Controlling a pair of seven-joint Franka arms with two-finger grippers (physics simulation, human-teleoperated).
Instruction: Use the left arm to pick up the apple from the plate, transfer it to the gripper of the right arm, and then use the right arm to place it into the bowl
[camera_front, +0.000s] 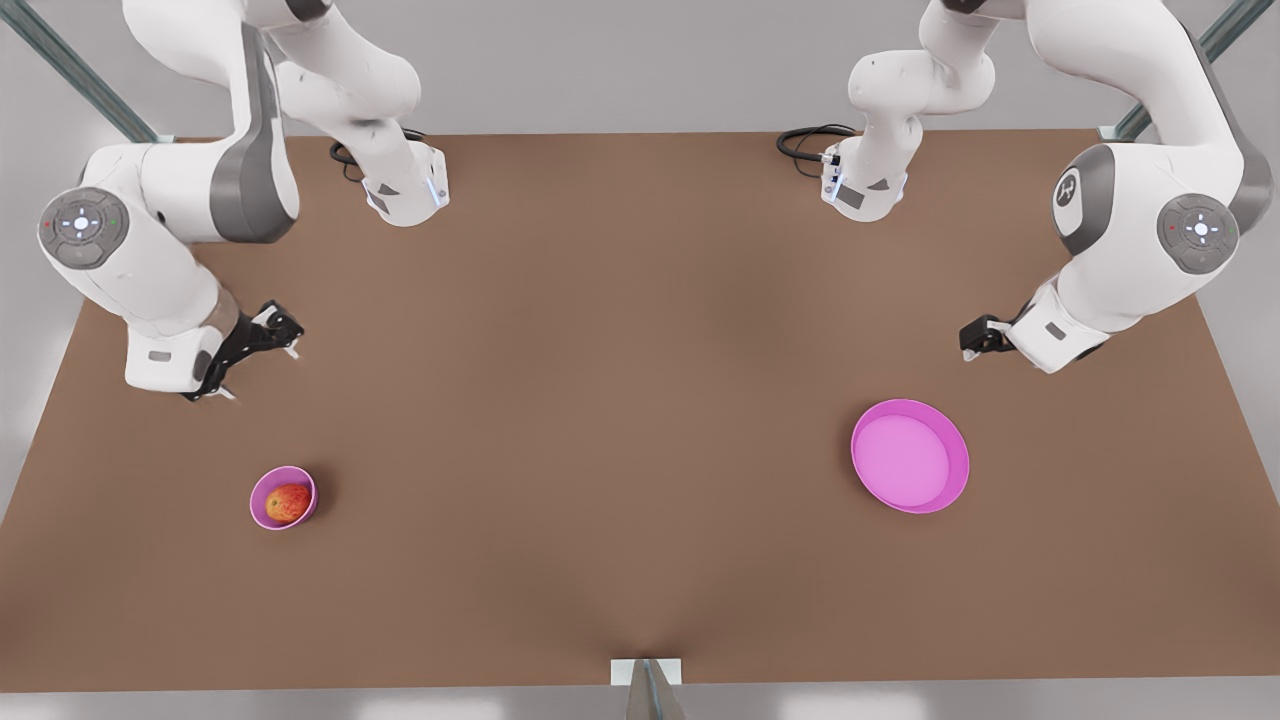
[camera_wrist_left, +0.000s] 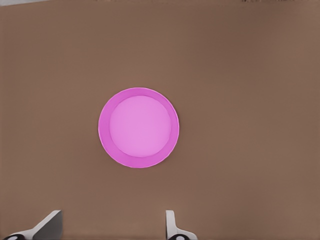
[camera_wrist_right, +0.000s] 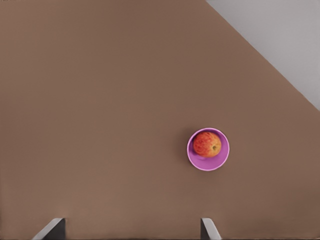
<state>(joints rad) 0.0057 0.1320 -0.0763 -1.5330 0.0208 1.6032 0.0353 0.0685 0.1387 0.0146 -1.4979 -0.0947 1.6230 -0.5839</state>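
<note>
Near edge of the desk (camera_front: 640, 420): the apple (camera_front: 288, 503) sits inside the bowl (camera_front: 266, 510), front view's left. The plate (camera_front: 955, 485) lies at the front view's right, well apart. Farther back, my right hand (camera_front: 246, 362) hangs above the bowl, fingers spread, holding nothing. My left hand (camera_front: 972, 343) hangs beyond the plate, fingers (camera_wrist_left: 171, 225) spread, holding nothing.

Both hands' fingertips (camera_wrist_left: 170, 222) in view
</note>
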